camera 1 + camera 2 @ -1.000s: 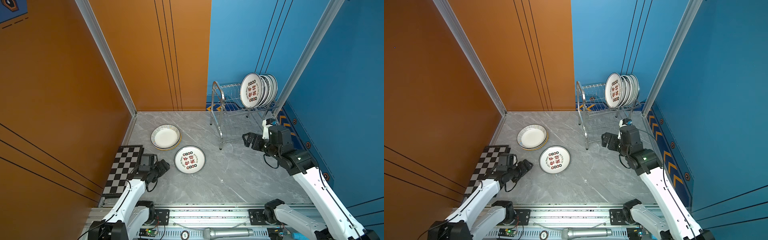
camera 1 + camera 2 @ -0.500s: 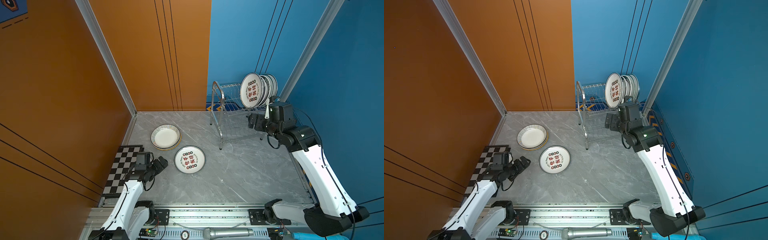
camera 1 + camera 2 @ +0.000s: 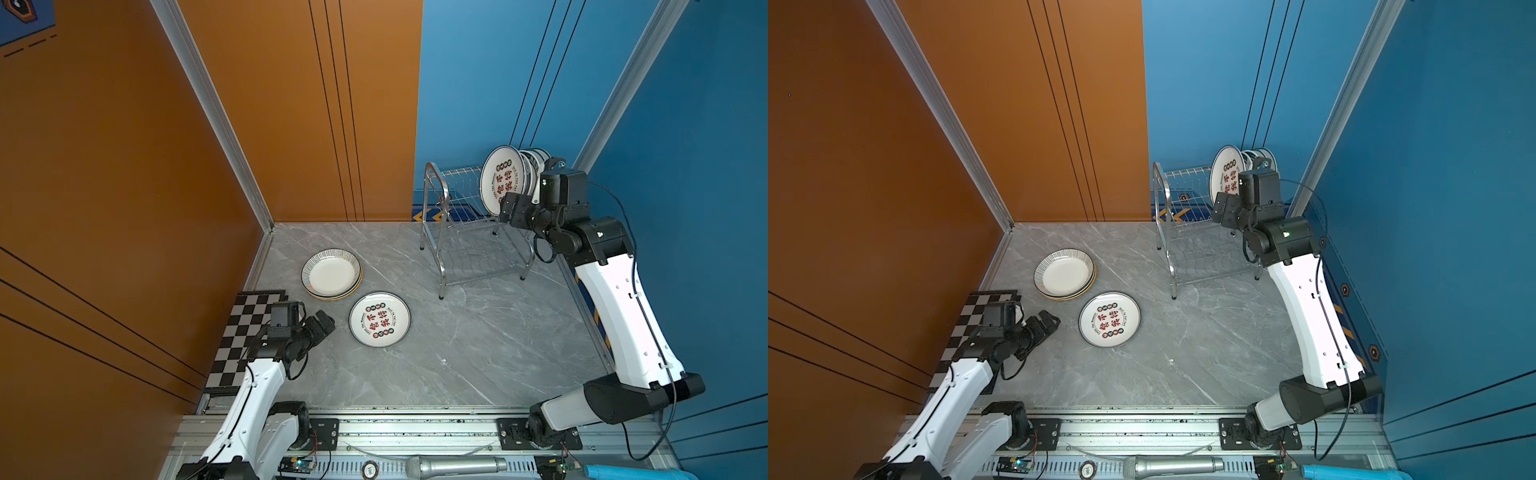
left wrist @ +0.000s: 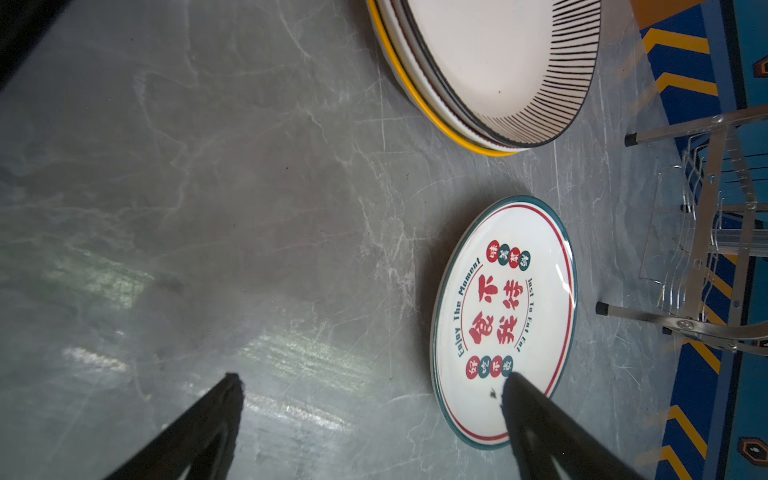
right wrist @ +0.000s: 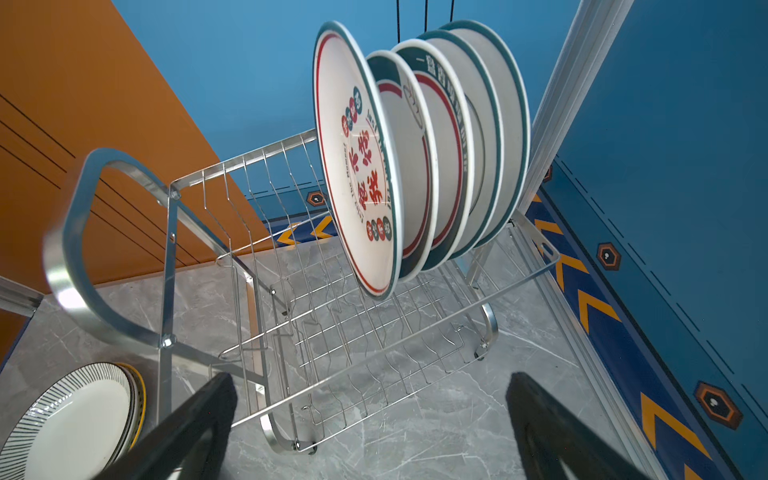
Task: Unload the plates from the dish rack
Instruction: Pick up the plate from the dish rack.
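Nearest, a silver microphone lies along the metal rail at the table's front edge. Just beyond it, the left gripper hangs low over the grey marble table, fingers spread wide and holding nothing. Its wrist is above the chequered board, which lies flat against the orange wall.

The lettered plate rests face up just beside that gripper, apart from it in both top views. Behind it, near but not touching, sits the striped stack, perhaps three or four plates; the lower rims are too hidden to count. To the right of these plates the table is open as far as the right arm.

Farther back, the dish rack stands in the corner by the blue wall. Five racked plates stand on edge at the right end of its upper tier, close to the aluminium post. The right gripper hovers at the rack's front, fingers wide and holding nothing, with the front wire rail between it and the plates.
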